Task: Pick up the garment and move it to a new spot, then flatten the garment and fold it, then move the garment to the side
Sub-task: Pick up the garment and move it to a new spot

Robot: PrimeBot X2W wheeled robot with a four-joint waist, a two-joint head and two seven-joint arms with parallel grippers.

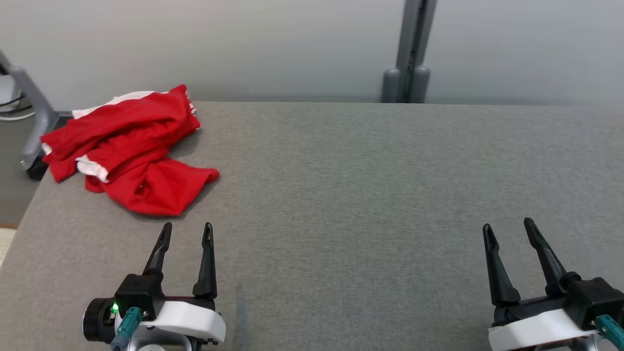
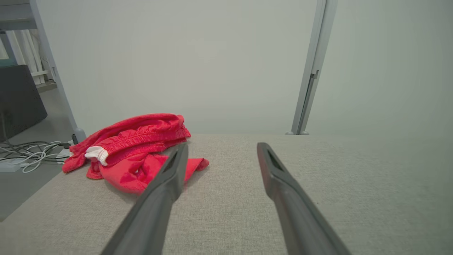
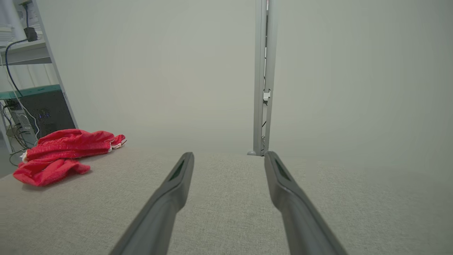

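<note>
One garment (image 1: 129, 148), red with white trim, lies crumpled in a heap at the far left corner of the grey table (image 1: 365, 170), reaching the table's left edge. Untouched: nothing is on it or holding it.

Left gripper (image 1: 187, 226) sits just short of the heap on the near side, fingers pointing past its right edge. Jaws spread wide, nothing between them. Right gripper (image 1: 508, 224) is well apart from the cloth, over at the table's right, jaws equally spread and empty. Both are well above the bare table top. Behind the table: plain wall and a grey post (image 1: 412, 48).

Step in hand, as I read it: the very first one, the pick-up. No move, flatten or fold done yet.

Next move looks like the whole robot turning and shifting left, arms held still; then the left arm's job: come down on a raised ridge of the heap, pinch enough layers to lift it whole. The bare middle of the table is the obvious new spot. Watch the loose lobe nearest the fingers; grabbing only that would likely drag the rest.
</note>
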